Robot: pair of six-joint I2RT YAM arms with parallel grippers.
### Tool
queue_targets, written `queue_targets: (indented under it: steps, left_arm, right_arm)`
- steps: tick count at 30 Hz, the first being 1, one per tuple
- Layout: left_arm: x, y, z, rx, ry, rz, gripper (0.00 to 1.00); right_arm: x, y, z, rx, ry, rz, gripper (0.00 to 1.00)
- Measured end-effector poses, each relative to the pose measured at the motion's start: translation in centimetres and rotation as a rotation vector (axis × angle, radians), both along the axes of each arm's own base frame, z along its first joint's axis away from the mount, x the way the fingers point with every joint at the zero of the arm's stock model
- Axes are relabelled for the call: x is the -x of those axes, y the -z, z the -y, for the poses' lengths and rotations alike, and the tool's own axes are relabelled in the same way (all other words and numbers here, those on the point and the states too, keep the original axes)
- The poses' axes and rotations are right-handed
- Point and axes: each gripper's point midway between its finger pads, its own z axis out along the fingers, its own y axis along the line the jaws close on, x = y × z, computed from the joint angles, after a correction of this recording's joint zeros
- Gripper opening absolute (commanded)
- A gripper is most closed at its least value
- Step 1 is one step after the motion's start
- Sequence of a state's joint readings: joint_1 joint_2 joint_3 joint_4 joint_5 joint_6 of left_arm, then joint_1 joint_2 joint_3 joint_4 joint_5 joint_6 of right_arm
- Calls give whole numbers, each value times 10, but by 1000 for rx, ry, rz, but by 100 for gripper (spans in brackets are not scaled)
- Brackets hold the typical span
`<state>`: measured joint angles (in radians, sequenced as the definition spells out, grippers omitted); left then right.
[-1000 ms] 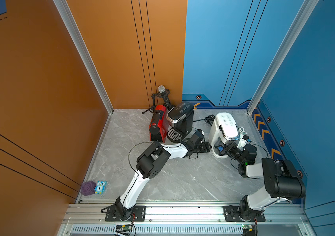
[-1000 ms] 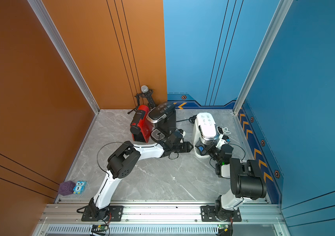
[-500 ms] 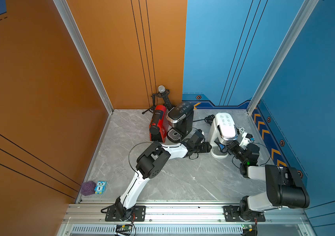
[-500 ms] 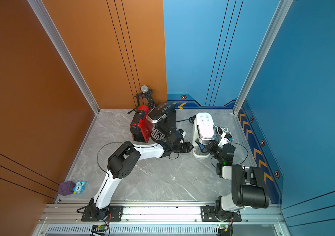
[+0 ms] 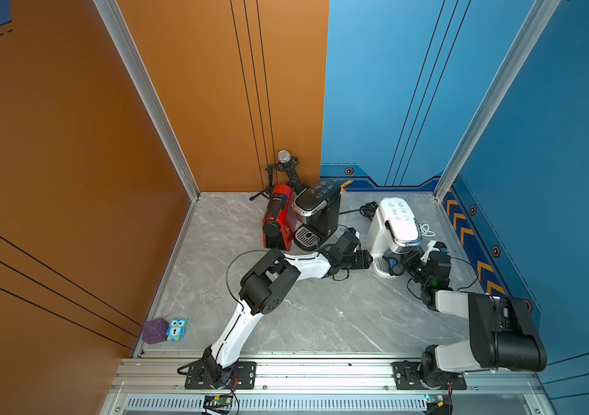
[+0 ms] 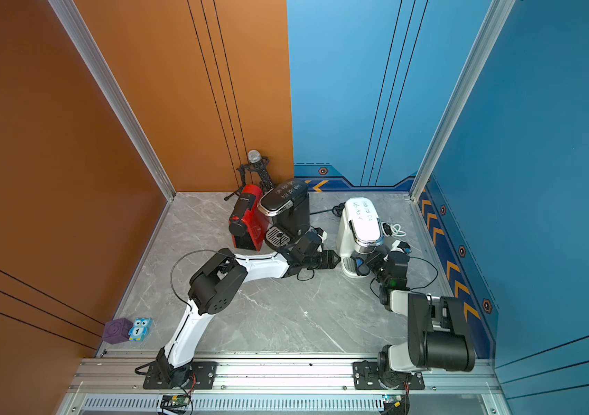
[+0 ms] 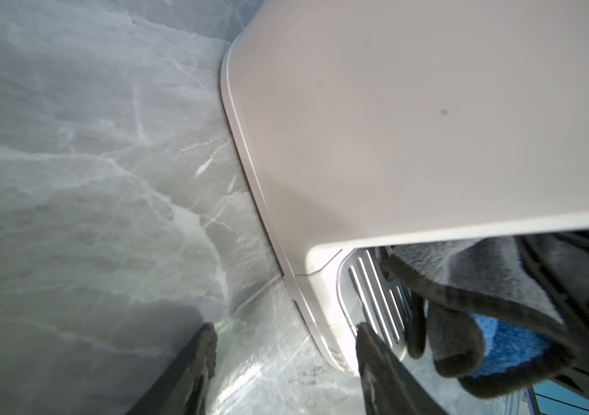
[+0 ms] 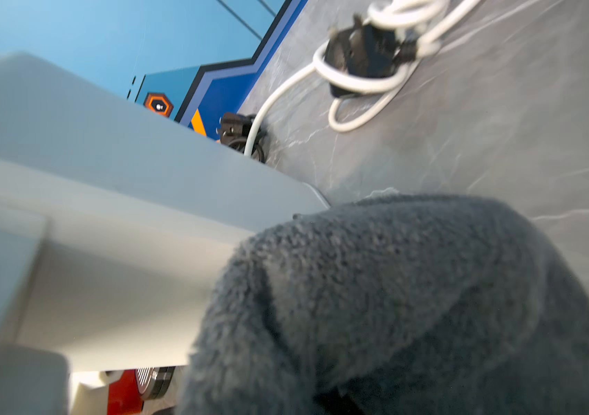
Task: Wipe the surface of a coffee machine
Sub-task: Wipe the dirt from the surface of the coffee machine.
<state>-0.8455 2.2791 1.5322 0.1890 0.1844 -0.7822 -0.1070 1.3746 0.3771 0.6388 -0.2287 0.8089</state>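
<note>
1. While the white coffee machine (image 5: 395, 222) stood upright right of centre in both top views (image 6: 361, 222), close to the blue back wall, the right gripper (image 5: 408, 264) reached in under its overhanging head from the lower right of the frame.
2. Right gripper was pinched on a grey cloth (image 8: 411, 305). The bunched cloth hid its fingers in the right wrist view. A blue underside of the cloth showed in a top view (image 6: 358, 264).
3. Cloth hung over the slotted drip tray (image 7: 375, 298) at the machine's front, against the underside of the head; how firmly it pressed could not be told.
4. Left gripper (image 5: 366, 259) lay low over the worktop (image 5: 321, 316), just beside the machine's base on the frame-left side. Its jaws were spread, and both dark fingers (image 7: 207, 345) were apart in the left wrist view, with the corner of the base between their tips. Whether either finger touched the machine could not be told.
5. Red coffee machine (image 5: 278, 219) and black coffee machine (image 5: 316, 212) stood side by side at upper centre, touching or nearly so, with a microphone (image 5: 284, 157) on a small tripod behind them against the orange back wall.
6. White cable (image 8: 357, 82) lay coiled on the worktop to the right of the white machine.
7. Purple cube (image 5: 154, 330) and owl toy (image 5: 176, 328) sat together at the lower left edge of the worktop, well apart from both arms.
</note>
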Motion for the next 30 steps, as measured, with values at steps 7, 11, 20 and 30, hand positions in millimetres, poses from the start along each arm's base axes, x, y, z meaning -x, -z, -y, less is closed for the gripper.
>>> queue_targets:
  steps: [7,11,20,30]
  left_arm:
    - [0,0,0,0,1,0,64]
    - [0,0,0,0,1,0,64]
    - [1,0,0,-3,6,5,64]
    - [5,0,0,-7,14,7,64]
  right_arm:
    - [21,-28,19,106,68,-4,0]
    - [23,-36,9,70,23,15,0]
    - [15,-21,-24,-192,-111,63,0]
    - [21,-40,-45,-385,-200,146,0]
